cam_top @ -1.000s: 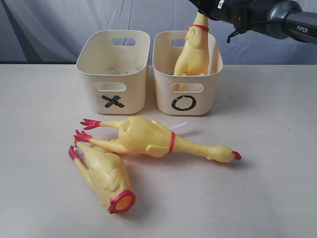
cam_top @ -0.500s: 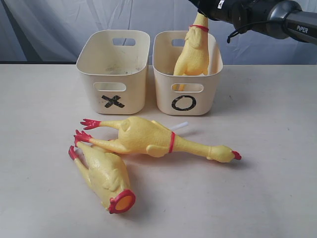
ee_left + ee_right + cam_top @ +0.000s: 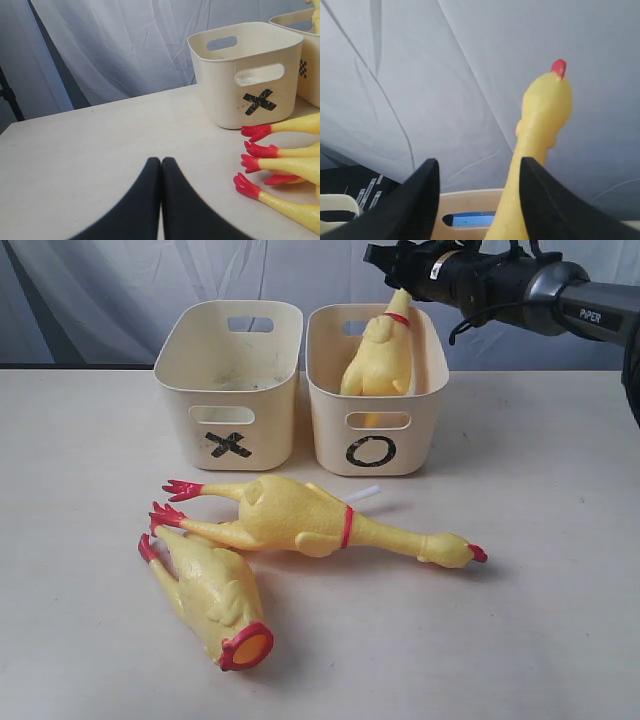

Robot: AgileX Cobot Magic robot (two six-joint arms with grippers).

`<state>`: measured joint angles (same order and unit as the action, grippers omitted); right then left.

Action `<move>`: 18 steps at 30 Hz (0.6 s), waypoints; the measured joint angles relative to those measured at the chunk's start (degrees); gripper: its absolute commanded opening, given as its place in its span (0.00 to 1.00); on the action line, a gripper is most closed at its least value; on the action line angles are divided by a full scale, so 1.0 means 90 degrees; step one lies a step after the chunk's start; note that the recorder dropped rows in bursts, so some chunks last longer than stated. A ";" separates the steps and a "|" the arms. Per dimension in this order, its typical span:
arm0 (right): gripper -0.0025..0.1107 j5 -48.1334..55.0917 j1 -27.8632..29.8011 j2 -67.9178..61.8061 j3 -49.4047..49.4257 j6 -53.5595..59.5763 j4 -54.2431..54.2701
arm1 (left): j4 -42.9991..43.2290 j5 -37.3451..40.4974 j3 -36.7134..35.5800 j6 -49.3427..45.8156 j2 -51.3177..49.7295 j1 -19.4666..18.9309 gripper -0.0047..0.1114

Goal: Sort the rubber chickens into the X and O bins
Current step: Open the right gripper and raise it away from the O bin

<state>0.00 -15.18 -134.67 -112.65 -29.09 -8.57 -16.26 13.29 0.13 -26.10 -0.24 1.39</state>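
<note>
X bin [image 3: 180,400] far left – nothing seen inside. O bin [image 3: 330,440] beside it holds one chicken [image 3: 380,355], upright. Whole chicken [image 3: 300,518] + headless body [image 3: 205,590] lie near, unsorted. R gripper [image 3: 480,167] fingers apart, above O bin; L gripper [image 3: 161,162] fingers together, empty.

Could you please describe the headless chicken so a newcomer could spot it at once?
Find the X bin on the table; two yellow chickens lie in front of it. The headless chicken is the one farther from that bin. Unlike its whole neighbour, its neck ends in an open red-rimmed hole.
</note>
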 measured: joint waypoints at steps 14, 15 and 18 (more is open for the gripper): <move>0.44 0.0384 0.0000 0.0476 0.0000 0.0014 -0.0077 | 0.0000 0.0000 0.0000 0.0000 0.0000 0.0000 0.04; 0.44 0.0503 0.0000 0.0563 0.0000 0.0014 -0.0138 | 0.0000 0.0000 0.0000 0.0000 0.0000 0.0000 0.04; 0.44 0.0843 0.0000 0.0823 0.0000 0.0049 -0.0244 | 0.0000 0.0000 0.0000 0.0000 0.0000 0.0000 0.04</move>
<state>7.58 -15.18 -127.27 -112.65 -28.66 -10.77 -16.26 13.29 0.13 -26.10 -0.24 1.39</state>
